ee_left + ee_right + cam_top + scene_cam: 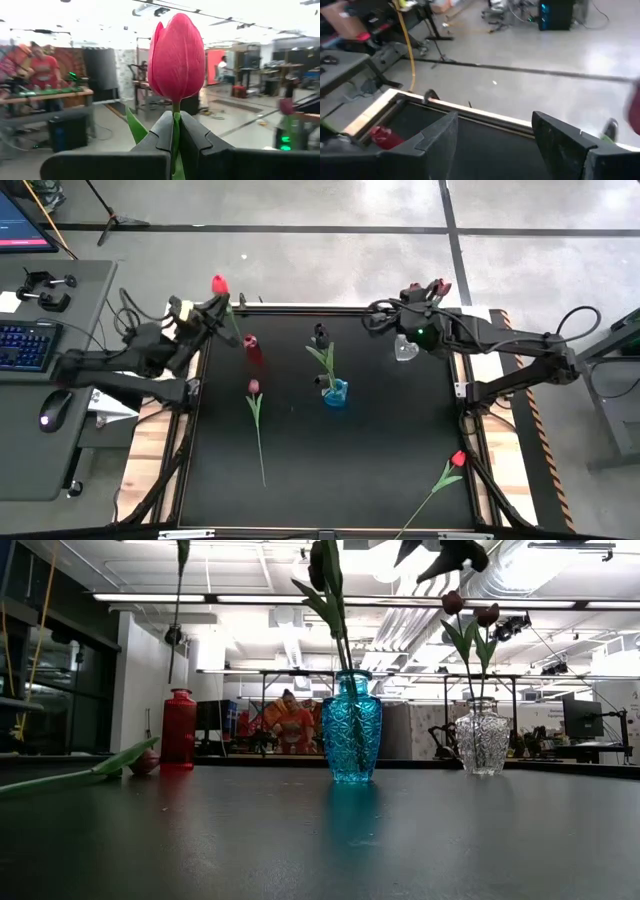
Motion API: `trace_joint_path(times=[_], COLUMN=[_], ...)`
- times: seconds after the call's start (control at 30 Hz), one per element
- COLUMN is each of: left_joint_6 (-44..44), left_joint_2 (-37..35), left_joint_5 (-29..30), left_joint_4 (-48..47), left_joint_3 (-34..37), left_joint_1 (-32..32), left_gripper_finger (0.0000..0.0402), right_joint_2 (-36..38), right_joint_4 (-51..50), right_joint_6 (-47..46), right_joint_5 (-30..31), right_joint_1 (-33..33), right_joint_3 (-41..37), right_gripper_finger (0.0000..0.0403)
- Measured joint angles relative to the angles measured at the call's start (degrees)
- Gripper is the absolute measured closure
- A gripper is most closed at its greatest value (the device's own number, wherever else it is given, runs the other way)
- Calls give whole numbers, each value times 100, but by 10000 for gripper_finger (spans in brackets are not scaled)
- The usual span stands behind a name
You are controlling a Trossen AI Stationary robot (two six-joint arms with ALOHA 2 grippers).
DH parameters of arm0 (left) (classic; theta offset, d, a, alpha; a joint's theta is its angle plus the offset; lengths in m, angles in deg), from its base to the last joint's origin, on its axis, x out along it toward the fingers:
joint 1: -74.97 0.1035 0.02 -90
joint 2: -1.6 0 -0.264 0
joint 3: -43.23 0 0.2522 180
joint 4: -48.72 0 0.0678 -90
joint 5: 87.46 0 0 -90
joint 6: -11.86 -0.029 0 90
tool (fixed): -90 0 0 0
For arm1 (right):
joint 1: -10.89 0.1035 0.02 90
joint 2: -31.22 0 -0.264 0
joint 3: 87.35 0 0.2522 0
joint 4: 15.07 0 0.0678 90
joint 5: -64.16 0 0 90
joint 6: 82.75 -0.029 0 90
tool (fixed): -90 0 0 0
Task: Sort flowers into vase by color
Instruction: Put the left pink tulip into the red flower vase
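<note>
Red tulip point(176, 59) pinched in left fingers point(192, 135), near table edge point(300, 308)

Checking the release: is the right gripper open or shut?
Open. The right gripper shows a wide gap between its fingers, nothing in it, above the clear vase.

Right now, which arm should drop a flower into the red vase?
Left. The left gripper is shut on a red tulip, close to the red vase. The right gripper is open by the clear vase, farther away.
</note>
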State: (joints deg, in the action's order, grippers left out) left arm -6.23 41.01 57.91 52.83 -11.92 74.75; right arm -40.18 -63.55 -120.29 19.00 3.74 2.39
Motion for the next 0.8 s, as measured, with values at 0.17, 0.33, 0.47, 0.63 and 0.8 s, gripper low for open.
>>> trace_joint_path(times=[0.17,0.33,0.47,0.63,0.8], left_joint_6=[824,1042,1214,1114,1182], left_joint_2=[66,116,114,127,39], left_joint_5=[-877,-1450,-1494,-1485,-1411], left_joint_4=[-452,-81,-230,-470,-441], left_joint_3=[11,8,7,0,-8], left_joint_1=[1229,1837,1918,1918,1845], left_gripper_finger=[401,401,401,401,401], right_joint_2=[-33,-12,-12,-12,-12], right_joint_4=[646,1102,1174,1150,1149], right_joint_6=[437,797,850,950,959], right_joint_5=[-37,-43,-73,-72,-84], right_joint_1=[-59,-166,-220,-290,-416], right_joint_3=[0,0,0,0,0], right_gripper_finger=[158,158,158,158,158])
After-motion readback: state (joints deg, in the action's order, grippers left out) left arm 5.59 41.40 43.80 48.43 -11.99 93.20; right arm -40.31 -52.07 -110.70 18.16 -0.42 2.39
